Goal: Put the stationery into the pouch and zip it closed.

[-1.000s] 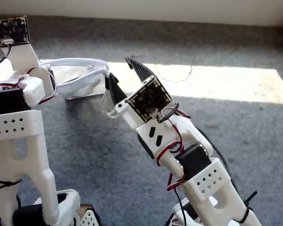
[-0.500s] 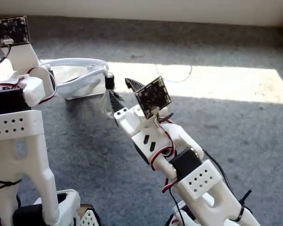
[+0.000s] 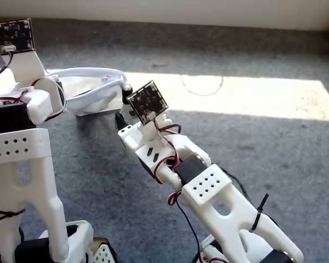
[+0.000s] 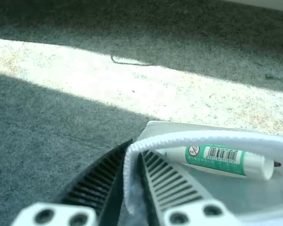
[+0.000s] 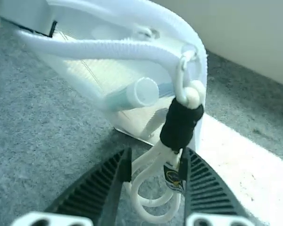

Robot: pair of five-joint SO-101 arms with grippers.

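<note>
The translucent white pouch [image 3: 93, 87] stands open on the grey carpet, with a green-and-white pen [image 4: 221, 160] lying inside; its capped end [image 5: 134, 94] shows through the wall. My left gripper [image 4: 134, 150] is shut on the pouch's white zip rim [image 4: 188, 139]. At the other end of the pouch hangs the zipper pull [image 5: 181, 120], a black-wrapped tab with a white cord loop [image 5: 155, 188]. My right gripper [image 5: 154, 157] is open, its two fingers standing on either side of that loop. In the high view the right arm's wrist [image 3: 148, 104] sits just below the pull [image 3: 127, 94].
A sunlit strip [image 3: 252, 96] crosses the carpet behind the pouch, with a thin wire loop [image 3: 203, 87] lying on it. A pale wall [image 3: 181, 11] runs along the back. The left arm's white base [image 3: 22, 164] stands at the near left.
My right gripper has narrowed from wide open and moved left and forward until its fingers flank the zipper pull. The left arm and the pouch have stayed still.
</note>
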